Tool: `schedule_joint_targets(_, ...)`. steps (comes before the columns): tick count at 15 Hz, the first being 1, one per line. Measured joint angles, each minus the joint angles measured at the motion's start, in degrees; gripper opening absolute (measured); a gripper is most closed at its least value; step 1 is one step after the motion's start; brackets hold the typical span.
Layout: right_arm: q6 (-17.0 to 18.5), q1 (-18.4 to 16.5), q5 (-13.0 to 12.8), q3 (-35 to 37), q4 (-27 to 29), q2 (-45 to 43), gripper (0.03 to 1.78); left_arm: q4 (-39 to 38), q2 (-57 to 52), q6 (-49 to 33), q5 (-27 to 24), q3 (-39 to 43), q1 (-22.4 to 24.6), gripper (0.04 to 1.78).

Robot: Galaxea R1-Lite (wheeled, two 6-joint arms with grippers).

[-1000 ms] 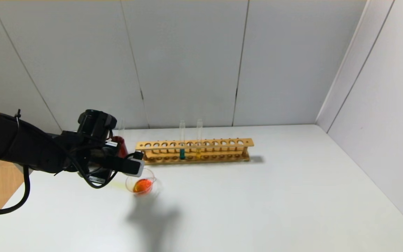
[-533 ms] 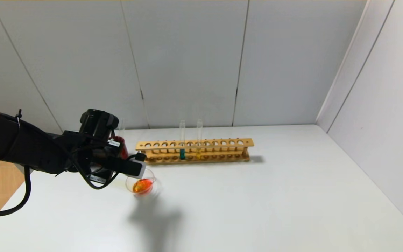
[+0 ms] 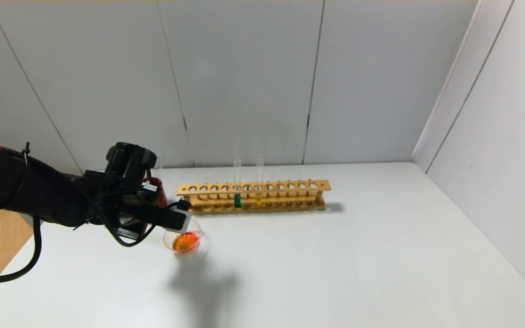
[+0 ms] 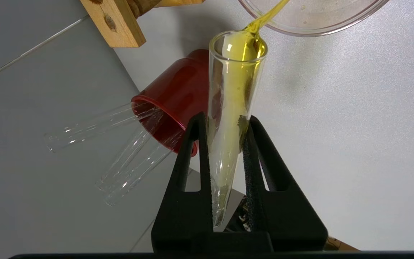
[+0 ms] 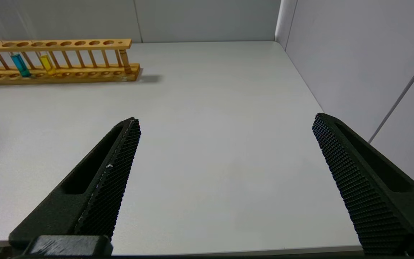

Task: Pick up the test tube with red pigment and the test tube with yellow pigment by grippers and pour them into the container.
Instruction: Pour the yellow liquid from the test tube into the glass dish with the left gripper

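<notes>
Stretching across nearly the whole scene, the white table (image 3: 335,255) carries everything, and the wooden test tube rack (image 3: 253,197) standing near its far edge serves as the landmark. Left of the rack and nearer the robot, the black-and-orange left arm (image 3: 30,191) reaches in from the table's left side, its left gripper (image 4: 225,144) clamped on the test tube with yellow pigment (image 4: 234,108). That tube is tipped mouth-down toward the container (image 3: 185,241), a low clear glass dish that sits on the table in front of the rack's left end, and a thin yellow stream runs from the tube's lip over the dish's rim (image 4: 311,21). Orange-red liquid already lies in the dish. The right gripper (image 5: 225,162) hovers over the table on the near side of the rack's right end, its fingers (image 5: 113,172) spread wide apart with nothing between them. Just beside the rack's left end stands a dark red cup (image 4: 178,97), partly hidden in the head view behind the left gripper, with three empty clear tubes (image 4: 120,151) leaning out of it. In the rack itself, two upright tubes stand side by side near the middle: a green-liquid tube (image 3: 237,187) and, touching distance to its right, a pale yellow tube (image 3: 259,184).
</notes>
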Motion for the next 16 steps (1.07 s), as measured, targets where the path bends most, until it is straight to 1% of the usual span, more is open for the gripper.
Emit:
schedule_joint_targets(4,0.00,0.00,0.02,0.00,-0.02,0.00,1.75,0.18,0.02,0.44,0.12,-0.38,-0.77,0.31)
schedule_joint_targets(7,0.00,0.00,0.00,0.00,-0.02,0.00,1.75,0.02,0.11,1.79,1.66,-0.93,-1.10,0.31)
schedule_joint_targets(10,-0.02,0.00,0.00,0.00,-0.02,0.00,1.75,0.02,0.50,1.89,1.88,-1.10,-1.82,0.31)
schedule_joint_targets(16,0.00,0.00,-0.02,0.00,-0.02,0.00,1.75,-0.52,0.80,2.17,3.32,0.09,-2.72,0.31)
